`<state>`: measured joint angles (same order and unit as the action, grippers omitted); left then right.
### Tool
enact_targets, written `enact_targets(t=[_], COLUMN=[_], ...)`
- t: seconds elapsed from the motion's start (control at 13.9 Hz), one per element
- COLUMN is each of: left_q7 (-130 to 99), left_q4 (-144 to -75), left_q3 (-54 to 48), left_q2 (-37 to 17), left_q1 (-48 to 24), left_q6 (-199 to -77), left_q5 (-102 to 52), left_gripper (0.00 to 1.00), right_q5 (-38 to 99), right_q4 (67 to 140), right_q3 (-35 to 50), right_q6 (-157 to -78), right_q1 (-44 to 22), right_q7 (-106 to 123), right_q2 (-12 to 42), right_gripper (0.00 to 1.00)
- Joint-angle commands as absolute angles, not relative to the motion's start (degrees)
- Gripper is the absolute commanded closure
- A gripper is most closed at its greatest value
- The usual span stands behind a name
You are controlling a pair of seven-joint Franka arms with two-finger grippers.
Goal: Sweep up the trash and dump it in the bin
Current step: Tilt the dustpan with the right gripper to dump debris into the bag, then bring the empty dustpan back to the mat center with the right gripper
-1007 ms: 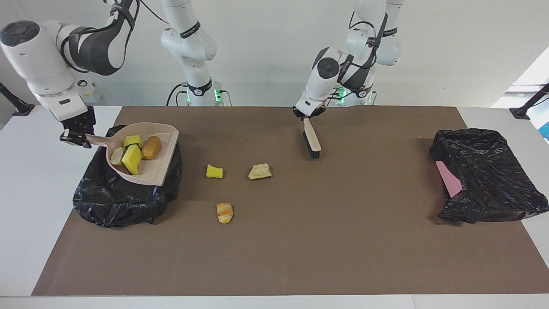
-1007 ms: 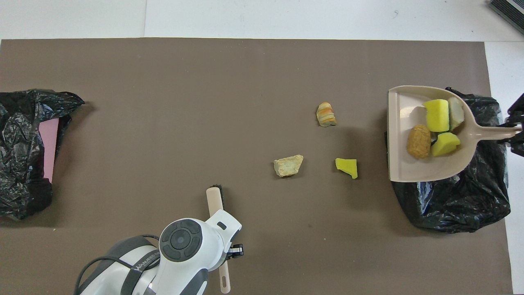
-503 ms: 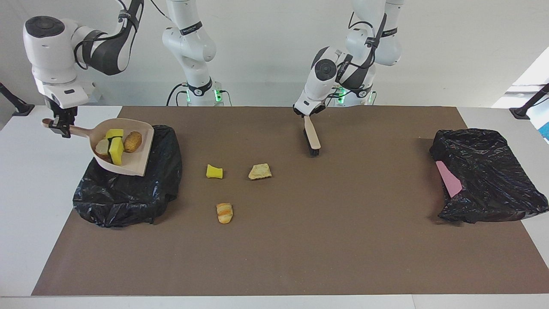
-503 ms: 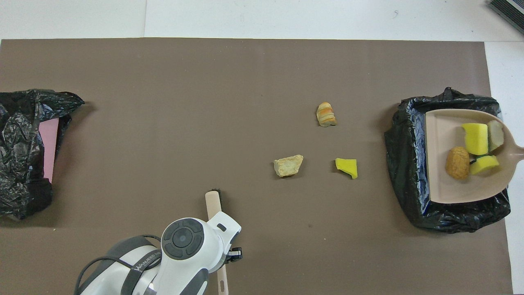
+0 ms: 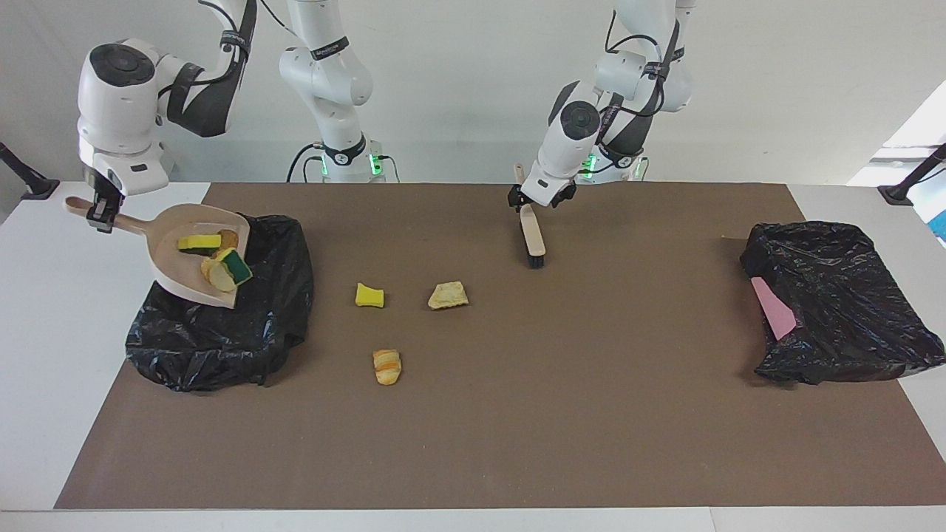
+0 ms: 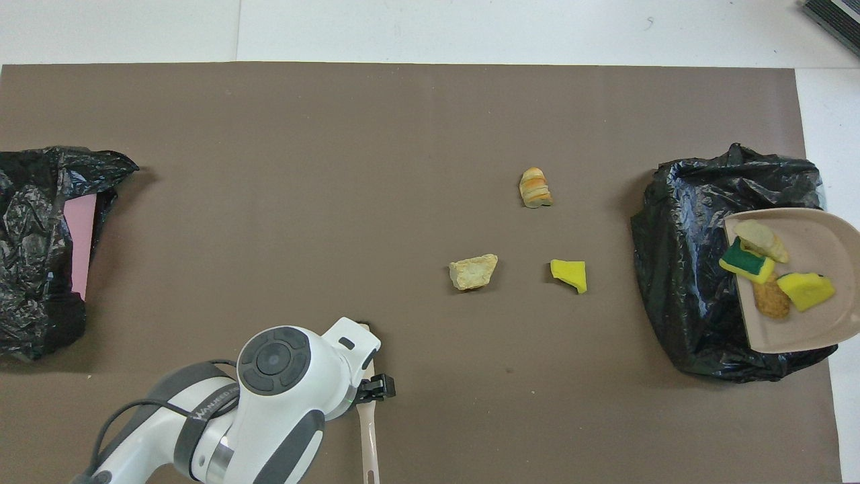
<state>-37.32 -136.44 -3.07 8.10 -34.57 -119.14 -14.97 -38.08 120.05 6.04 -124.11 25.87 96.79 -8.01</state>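
A white desk (image 5: 37,332) under a brown mat (image 5: 517,428) stands before a plain white wall. At the desk's edge on the right arm's end, the right gripper (image 5: 101,214) is pinched on the handle of the beige dustpan (image 5: 170,255), held in the air. The dustpan's handle points out over that edge and its mouth tips down toward the mat's middle, above a crumpled black bin bag (image 5: 222,340). Four scraps of trash (image 5: 218,258) lie in the pan near its lip. On the mat toward the middle lie a yellow sponge chunk (image 5: 369,295), a tan lump (image 5: 448,295) and a striped bread piece (image 5: 387,366). The left gripper (image 5: 533,199) is at the upper end of a brush (image 5: 532,236), which leans with its bristles on the mat; whether it grips cannot be told. At the left arm's end a second black bag (image 5: 835,303) holds a pink flat piece (image 5: 773,307)
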Motion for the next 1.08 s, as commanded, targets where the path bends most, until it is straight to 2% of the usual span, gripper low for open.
enact_targets(t=[0.0, 0.29, 0.65, 1.01], left_q7=[-35.43, -25.16, -17.68, -6.88], left_q4=[-131.15, -124.82, -115.51, -105.83], left_q3=[-3.25, -3.25, -3.08, -3.08], left_q2=[6.59, 5.71, 1.33, -1.85], left_q1=[-30.25, -21.64, -12.93, -5.9], left_q6=[-116.98, -117.07, -114.71, -107.33], left_q5=[-11.96, -11.87, -11.34, -7.65], left_gripper=[0.0, 0.0, 0.0, 0.0], right_q5=[-44.54, -52.09, -62.65, -62.93], right_q4=[123.22, 123.31, 123.31, 121.03], right_q3=[6.15, 6.59, 6.59, 6.68], right_q6=[-124.63, -123.06, -113.31, -110.83], right_q1=[25.49, 23.05, 17.33, 15.82], right_q7=[93.96, 91.15, 84.48, 84.9], right_q2=[-11.16, -11.6, -13.18, -14.68], right_gripper=[1.0, 1.0, 1.0, 1.0])
